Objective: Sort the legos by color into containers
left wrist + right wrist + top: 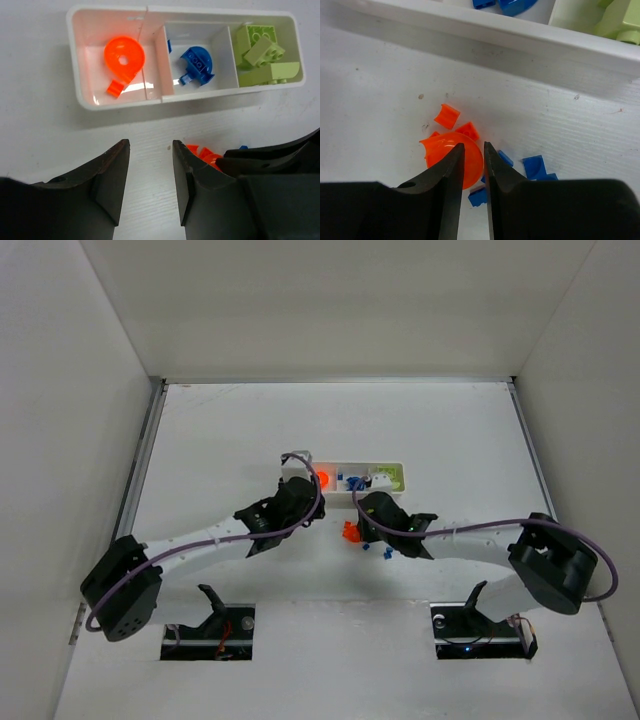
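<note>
The white tray (120, 102) holds an orange ring piece (131, 64) in its left compartment, blue pieces (197, 62) in the middle one and lime-green bricks (260, 50) in the right one. My left gripper (150, 150) is open and empty over bare table just in front of the tray. My right gripper (474, 147) has its jaws almost closed astride the rim of an orange rounded lego (442, 150) that rests on the table. Small orange bits (446, 115) and dark-blue bits (535, 166) lie around it. From above, the loose pile (350, 532) sits below the tray (395, 468).
The two arms meet close together at the table's middle; my right gripper's body (280, 165) shows just right of my left fingers. White walls enclose the table on three sides.
</note>
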You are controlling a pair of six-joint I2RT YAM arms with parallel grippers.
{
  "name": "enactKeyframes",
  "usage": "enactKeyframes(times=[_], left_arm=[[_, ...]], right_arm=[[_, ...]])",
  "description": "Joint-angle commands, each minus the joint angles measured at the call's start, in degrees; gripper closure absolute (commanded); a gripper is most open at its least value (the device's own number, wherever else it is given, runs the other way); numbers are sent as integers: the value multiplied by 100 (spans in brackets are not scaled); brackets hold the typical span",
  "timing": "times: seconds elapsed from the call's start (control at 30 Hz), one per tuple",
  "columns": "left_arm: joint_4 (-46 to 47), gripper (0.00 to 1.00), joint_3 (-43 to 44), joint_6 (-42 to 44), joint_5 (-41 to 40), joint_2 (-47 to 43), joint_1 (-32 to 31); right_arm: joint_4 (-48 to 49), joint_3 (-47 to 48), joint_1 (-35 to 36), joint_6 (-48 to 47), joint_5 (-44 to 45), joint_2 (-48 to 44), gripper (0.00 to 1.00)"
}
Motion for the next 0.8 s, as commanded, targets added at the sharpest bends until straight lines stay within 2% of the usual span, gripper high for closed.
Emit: enactKeyframes(times=[0.0, 0.33, 0.53, 0.67, 0.77], left_arm=[[-212, 63, -278, -317, -126, -467, -34], [-749, 64, -991, -563, -118, -1609, 89], [-846, 63, -1175, -537, 23, -1926, 45], [-846, 63, -1281, -546, 84, -2084, 1], [-802, 63, -1369, -546, 84, -2155, 27]], right_arm=[[-117, 374, -72, -113, -17, 81, 72], [-337, 620, -169, -157, -518, 442, 77], [-469, 603, -221, -140, -711, 425, 72], [-478, 559, -213, -17, -940, 407, 75], [-461, 489, -204, 132, -957, 424, 82]])
